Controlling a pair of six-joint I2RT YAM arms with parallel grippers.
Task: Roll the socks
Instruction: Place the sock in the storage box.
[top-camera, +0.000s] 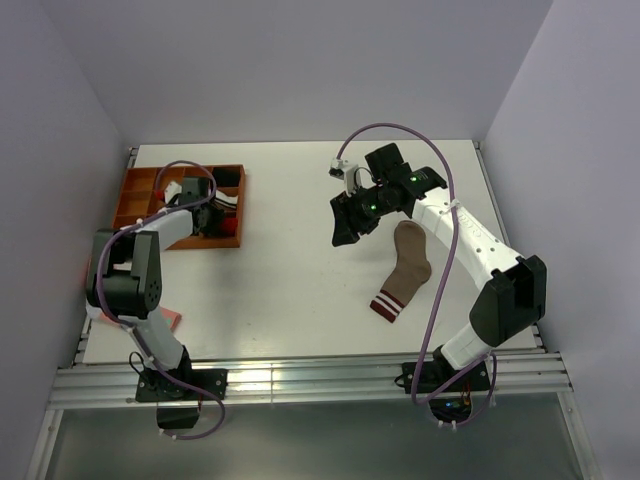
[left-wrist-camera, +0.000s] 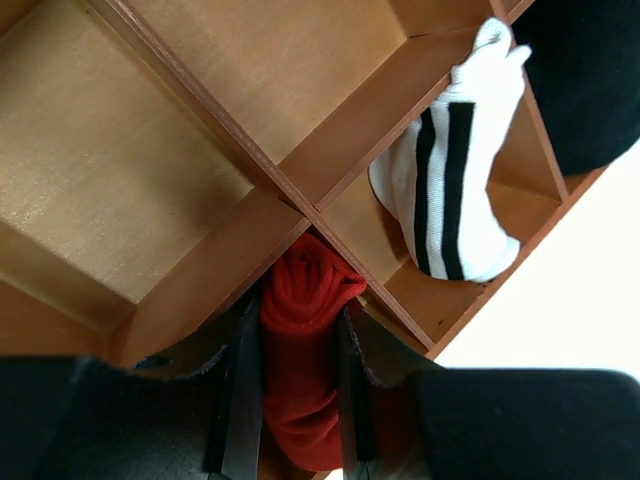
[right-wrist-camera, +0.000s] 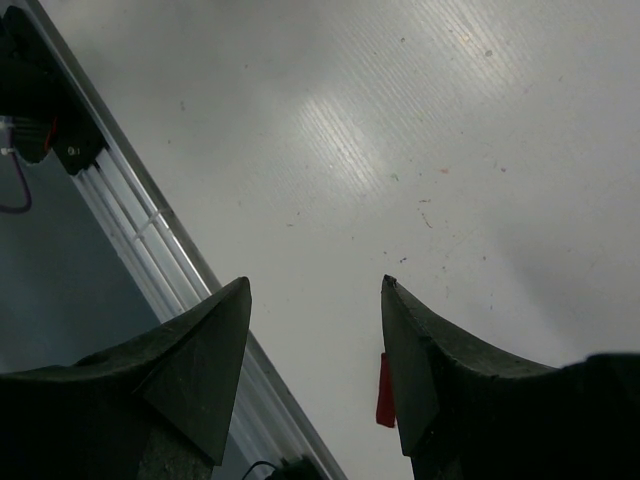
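**Roughly half done: red sock at the tray, tan sock not rolled**

- Red sock (left-wrist-camera: 310, 280): bunched into a tight bundle, reads as rolled. It sits at the tray (top-camera: 135, 190), in the cell at the corner nearest the counter's middle, pressed up against a divider junction. I can't tell whether it rests on the cell floor or hangs in the grip.
- Left tool (left-wrist-camera: 297, 340): narrow, both fingers clamped on the red sock's sides. Not released, so I'd judge placement as unfinished.
- Tan sock (top-camera: 408, 262): lies flat and full length on the counter (top-camera: 290, 290), striped cuff (top-camera: 387, 303) toward the near edge, toe toward the far side. No fold or roll started. Well apart from the tray.
- Right tool (right-wrist-camera: 316, 285): spread wide, nothing between the fingers, only bare counter below it in the wrist view. From above it hangs just beside the tan sock's toe end, not touching.
- Tray neighbours: a white sock (left-wrist-camera: 450, 190) with black stripes in the next cell, something black (left-wrist-camera: 590, 70) beyond it.

Left to do, my read: let go of the red sock in its cell, then roll the tan sock from one end and put it away. The flat, limp fabric will likely need both tools.
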